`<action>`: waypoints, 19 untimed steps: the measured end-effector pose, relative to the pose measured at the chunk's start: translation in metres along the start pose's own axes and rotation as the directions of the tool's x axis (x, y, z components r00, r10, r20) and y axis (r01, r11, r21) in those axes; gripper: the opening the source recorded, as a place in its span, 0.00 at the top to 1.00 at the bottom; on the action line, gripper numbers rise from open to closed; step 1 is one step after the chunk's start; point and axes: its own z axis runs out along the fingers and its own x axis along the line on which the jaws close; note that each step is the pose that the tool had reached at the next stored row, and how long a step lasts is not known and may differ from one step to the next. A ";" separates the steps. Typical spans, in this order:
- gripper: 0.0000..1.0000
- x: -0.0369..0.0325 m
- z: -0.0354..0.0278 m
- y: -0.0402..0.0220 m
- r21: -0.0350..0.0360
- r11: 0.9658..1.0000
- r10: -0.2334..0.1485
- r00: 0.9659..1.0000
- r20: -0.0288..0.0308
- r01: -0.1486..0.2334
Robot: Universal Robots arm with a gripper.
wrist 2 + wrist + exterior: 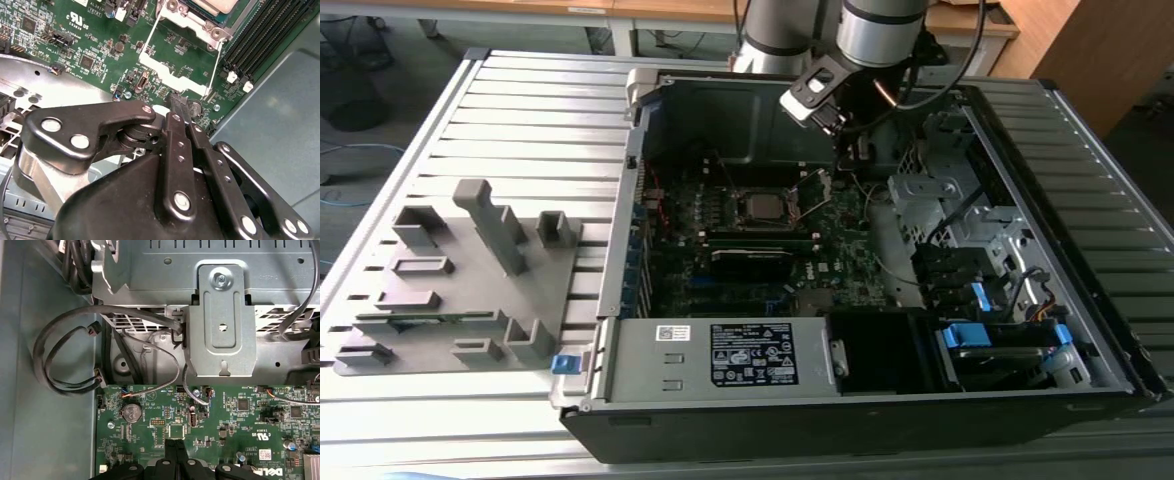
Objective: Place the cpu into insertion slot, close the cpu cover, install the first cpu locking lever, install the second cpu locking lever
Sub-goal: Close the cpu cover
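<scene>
The chip (pixel 220 4) is already lying in its socket (pixel 192 17), silver top showing, inside the open computer case (pixel 854 400) on the slatted counter (pixel 520 120). The cover (pixel 170 70) is standing swung open beside it, with the green board (pixel 100 40) showing through its square window. So the step in hand looks to be closing that cover.

The hand (pixel 181 106) is reaching down to the board with its fingers pressed together into one narrow tip. That tip is sitting right at the free end of the cover, the end away from the chip. Whether it is touching the metal I cannot tell, and nothing is visibly pinched between the fingers.

To do this well, the tip probably needs to be working on the middle of the free edge, so the plate is turning squarely about its hinge and not twisting. The push should be sweeping in an arc towards the chip, not pressing straight down onto the small parts crowding the board beneath. The memory slots (pixel 255 45) are lying just beside the socket, so the wide knuckles of the hand are the thing to be watching.
</scene>
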 end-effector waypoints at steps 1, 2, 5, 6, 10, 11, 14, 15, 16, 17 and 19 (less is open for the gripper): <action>0.89 0.0000 0.0010 -0.0001 0.000 1.000 0.000 1.000 0.000 0.000; 0.89 0.0000 0.0021 -0.0003 -0.001 1.000 0.000 1.000 0.000 0.000; 0.89 0.0000 0.0055 -0.0006 -0.001 1.000 0.000 1.000 0.000 0.000; 0.89 0.0000 0.0067 -0.0007 -0.002 1.000 0.000 1.000 0.000 0.000; 0.89 0.0000 0.0087 -0.0008 -0.002 1.000 0.000 1.000 0.000 0.000; 0.89 -0.0001 0.0087 -0.0008 -0.002 1.000 0.000 1.000 0.000 0.000; 0.89 0.0000 0.0089 -0.0008 -0.002 1.000 0.000 1.000 0.000 0.000; 0.89 0.0000 0.0089 -0.0008 -0.002 1.000 0.000 1.000 0.000 0.000; 0.89 0.0000 0.0089 -0.0009 -0.002 1.000 0.000 1.000 0.000 0.000; 0.89 0.0000 0.0090 -0.0014 -0.002 1.000 0.000 1.000 0.000 0.000; 0.89 -0.0001 0.0090 -0.0041 -0.002 1.000 0.000 1.000 0.000 0.000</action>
